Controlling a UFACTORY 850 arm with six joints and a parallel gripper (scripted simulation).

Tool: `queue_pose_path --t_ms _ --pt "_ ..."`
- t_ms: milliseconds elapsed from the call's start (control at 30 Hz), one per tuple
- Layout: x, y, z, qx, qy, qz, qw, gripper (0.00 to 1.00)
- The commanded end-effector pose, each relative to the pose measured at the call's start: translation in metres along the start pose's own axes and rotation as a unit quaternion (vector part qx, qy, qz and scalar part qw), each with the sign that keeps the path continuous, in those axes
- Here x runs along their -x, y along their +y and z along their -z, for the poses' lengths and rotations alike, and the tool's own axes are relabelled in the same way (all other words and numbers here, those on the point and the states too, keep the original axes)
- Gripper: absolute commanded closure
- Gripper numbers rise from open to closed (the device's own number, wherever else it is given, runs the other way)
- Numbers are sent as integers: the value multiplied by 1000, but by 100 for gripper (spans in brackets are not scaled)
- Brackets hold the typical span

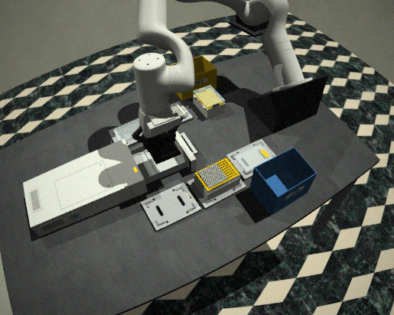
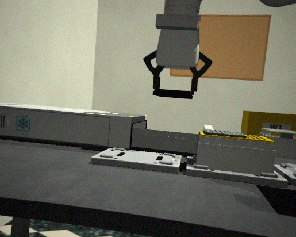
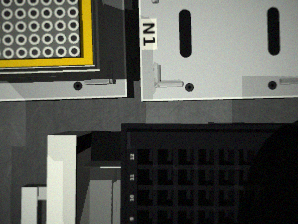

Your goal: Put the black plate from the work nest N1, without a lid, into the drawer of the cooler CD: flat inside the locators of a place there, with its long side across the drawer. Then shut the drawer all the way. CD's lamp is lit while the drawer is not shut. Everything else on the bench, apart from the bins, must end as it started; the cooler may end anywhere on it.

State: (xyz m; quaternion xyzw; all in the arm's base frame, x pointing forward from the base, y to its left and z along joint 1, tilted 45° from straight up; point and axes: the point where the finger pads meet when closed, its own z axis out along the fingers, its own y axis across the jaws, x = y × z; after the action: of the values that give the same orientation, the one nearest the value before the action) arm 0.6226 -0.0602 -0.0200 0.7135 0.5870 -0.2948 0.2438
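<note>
The black plate (image 1: 161, 150) is a flat well plate without a lid. My gripper (image 2: 172, 93) is shut on the black plate (image 2: 172, 94) and holds it level, high above the open drawer (image 2: 164, 140). In the top view the plate hangs over the drawer (image 1: 170, 162) of the white cooler CD (image 1: 79, 185). CD's orange lamp (image 1: 134, 169) is lit. The wrist view shows the plate (image 3: 200, 175) in the lower right. The work nest N1 (image 3: 215, 47) lies empty beyond it. N1 also shows in front of the drawer in the top view (image 1: 170, 205).
A grey box with a yellow-rimmed rack (image 1: 218, 177) stands right of N1. A blue bin (image 1: 283, 180) stands further right, beside a nest with a small yellow piece (image 1: 252, 157). A yellow bin (image 1: 201, 76), a yellow-topped box (image 1: 209, 100) and a black panel (image 1: 289, 101) stand at the back.
</note>
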Motion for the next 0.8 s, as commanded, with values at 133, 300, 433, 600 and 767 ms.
queue_pose_path --t_ms 133,300,433,600,767 --pt "19 -5 1 1 0 0 1000 100" --pt "32 -9 1 1 0 0 1000 100" --pt "37 -10 1 1 0 0 1000 100" --pt "46 -13 1 1 0 0 1000 100" --pt "46 -13 1 1 0 0 1000 100"
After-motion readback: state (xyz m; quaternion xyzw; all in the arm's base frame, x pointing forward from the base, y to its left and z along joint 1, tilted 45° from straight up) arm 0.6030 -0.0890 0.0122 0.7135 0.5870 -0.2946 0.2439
